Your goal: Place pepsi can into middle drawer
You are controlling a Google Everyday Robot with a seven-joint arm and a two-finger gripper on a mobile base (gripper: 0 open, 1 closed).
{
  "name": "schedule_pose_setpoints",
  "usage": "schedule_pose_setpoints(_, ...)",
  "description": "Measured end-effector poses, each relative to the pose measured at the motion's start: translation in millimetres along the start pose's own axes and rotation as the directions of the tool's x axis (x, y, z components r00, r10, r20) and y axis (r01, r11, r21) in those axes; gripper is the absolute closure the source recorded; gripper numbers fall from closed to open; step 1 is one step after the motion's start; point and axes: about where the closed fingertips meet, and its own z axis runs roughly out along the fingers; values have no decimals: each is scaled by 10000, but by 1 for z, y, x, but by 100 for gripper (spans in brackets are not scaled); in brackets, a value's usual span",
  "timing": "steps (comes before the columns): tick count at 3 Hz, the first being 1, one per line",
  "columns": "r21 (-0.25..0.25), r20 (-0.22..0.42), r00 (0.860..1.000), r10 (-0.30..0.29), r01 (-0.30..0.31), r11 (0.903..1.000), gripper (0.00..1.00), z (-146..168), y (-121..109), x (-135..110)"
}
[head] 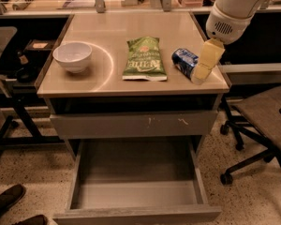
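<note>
Bowl (72, 56): white, round, smooth, well left of the can. Bag (144, 59): green, crinkled, glossy, flat, just left of the can. Can (185, 62): blue cylinder on its side on the tan counter (131, 27), near the right edge. Tool (201, 70): pale yellow, tapered, angled down from the white rounded arm (234, 8), tip at the can's right side. Can't tell its opening or any hold. Drawer (136, 194): grey, pulled out below the can, flat floor, low walls.

The tabletop (131, 27) bears a white bowl (72, 56), green chip bag (144, 59) and pepsi can (183, 61), the end effector (200, 74) beside the can
</note>
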Motion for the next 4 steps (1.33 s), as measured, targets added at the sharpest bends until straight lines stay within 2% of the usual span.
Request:
schedule_pose_setpoints(1, -400, 48, 9978, 665, -663, 9970, 0, 21, -15, -22)
schedule_pose_setpoints(2, -577, -41, 9941, 1082, -1083, 9924, 0, 41, -29, -40)
schedule_pose_setpoints(4, -306, -660, 9860, 1532, -1555, 9874, 0, 84, -59, -47)
